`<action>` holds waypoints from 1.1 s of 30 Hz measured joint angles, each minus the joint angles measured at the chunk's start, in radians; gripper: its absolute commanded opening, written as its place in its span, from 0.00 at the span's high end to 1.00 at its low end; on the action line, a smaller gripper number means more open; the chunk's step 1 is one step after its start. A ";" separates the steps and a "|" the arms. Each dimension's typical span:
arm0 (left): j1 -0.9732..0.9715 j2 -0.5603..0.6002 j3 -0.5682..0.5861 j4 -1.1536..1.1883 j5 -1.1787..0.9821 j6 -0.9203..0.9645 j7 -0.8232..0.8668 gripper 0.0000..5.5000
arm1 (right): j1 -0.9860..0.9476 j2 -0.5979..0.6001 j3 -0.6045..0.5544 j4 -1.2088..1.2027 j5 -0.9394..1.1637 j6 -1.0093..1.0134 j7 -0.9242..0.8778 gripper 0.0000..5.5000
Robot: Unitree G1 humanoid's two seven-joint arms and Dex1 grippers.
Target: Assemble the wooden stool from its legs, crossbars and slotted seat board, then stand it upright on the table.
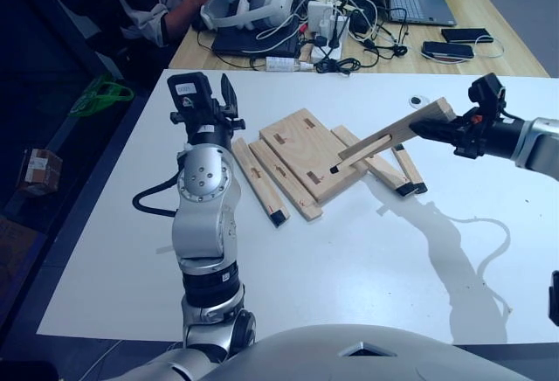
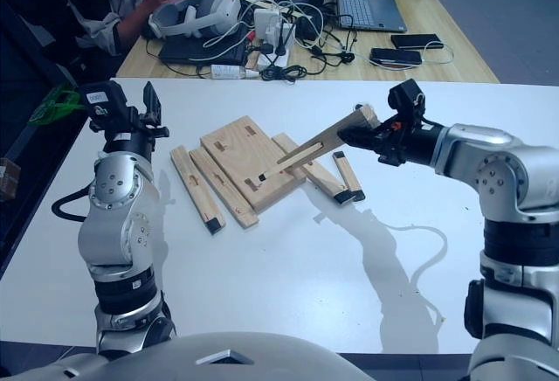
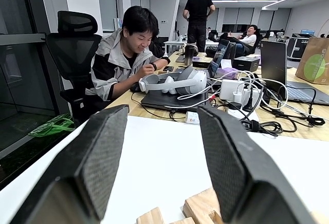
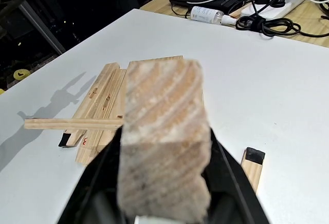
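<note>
R gripper (image 1: 434, 126) is clamped on the upper end of a pale wooden leg w/ a crossbar sticking out of it. The leg is tilted, its lower tip at a slot in the flat pale-wood seat board (image 1: 301, 141) lying on the white table (image 1: 349, 259); can't tell if it's seated. To do this well, I'd say: square tip w/ slot, bring leg more upright, push straight down. Board could slide, so L might steady it. R arm reaches in low from the right. L arm is upright just left of the parts, L gripper (image 1: 210, 93) empty, jaws apart.
</note>
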 measured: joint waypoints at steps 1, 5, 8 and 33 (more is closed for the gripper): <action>0.001 -0.007 -0.002 0.001 0.001 -0.006 0.007 0.55 | -0.042 -0.016 0.030 0.027 -0.014 0.015 0.025 0.82; 0.021 -0.034 -0.011 0.001 0.010 -0.021 0.026 0.55 | -0.181 -0.067 0.136 0.121 -0.073 0.048 0.119 0.82; 0.028 -0.044 -0.013 0.001 0.011 -0.027 0.030 0.55 | -0.257 -0.072 0.202 0.179 -0.123 0.051 0.175 0.82; 0.011 -0.050 -0.007 0.032 0.011 -0.070 0.068 0.55 | -0.612 0.031 0.491 0.616 -0.472 -0.010 0.436 0.82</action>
